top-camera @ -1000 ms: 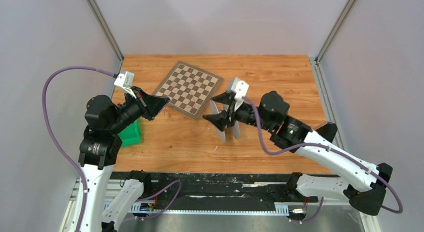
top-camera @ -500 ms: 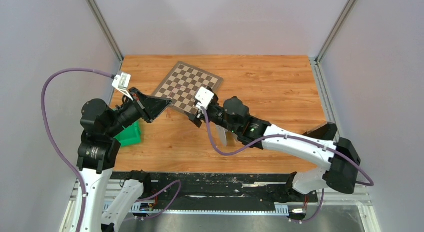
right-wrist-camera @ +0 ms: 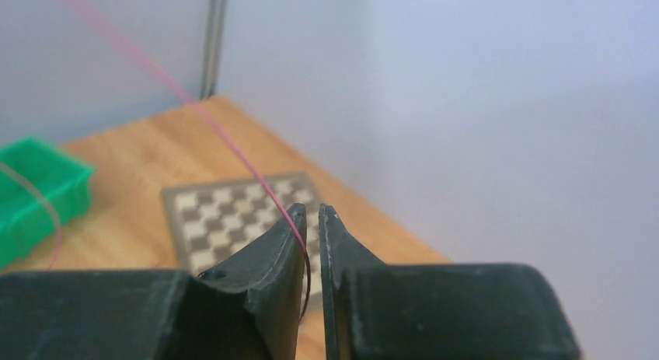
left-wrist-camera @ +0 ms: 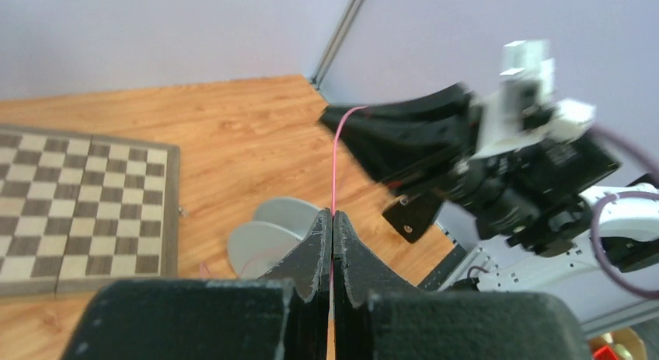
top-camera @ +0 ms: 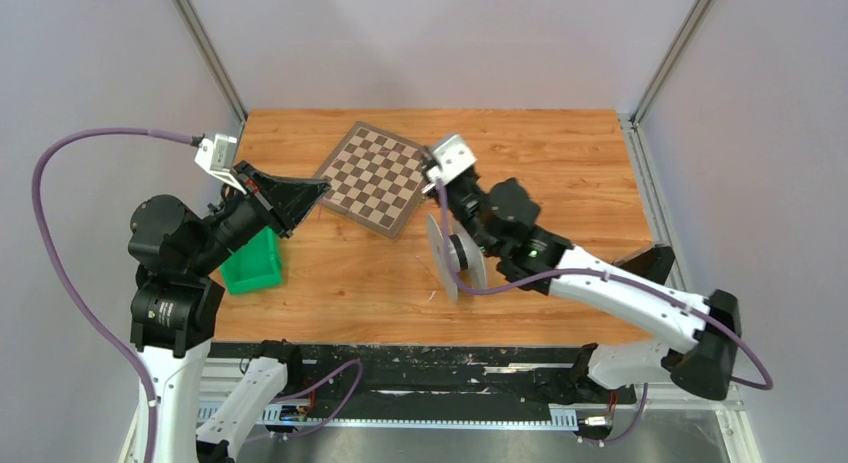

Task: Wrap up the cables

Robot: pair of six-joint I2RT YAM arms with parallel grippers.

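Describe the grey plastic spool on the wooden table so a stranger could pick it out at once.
On the wooden table, find the brown-and-cream checkered chessboard lying flat. Close to its nearest corner, on the robot's side, stands the grey plastic spool. It is the only round thing: two upright discs on a dark hub, unlike the flat board and the green rectangular bin.

Orange-brown wooden table (top-camera: pixel 560 153): brown-and-cream checkered chessboard (top-camera: pixel 380 178) lying flat toward the back, small green plastic bin (top-camera: pixel 252 266) near the left edge, grey plastic spool (top-camera: pixel 455 255) standing on its rims mid-table.
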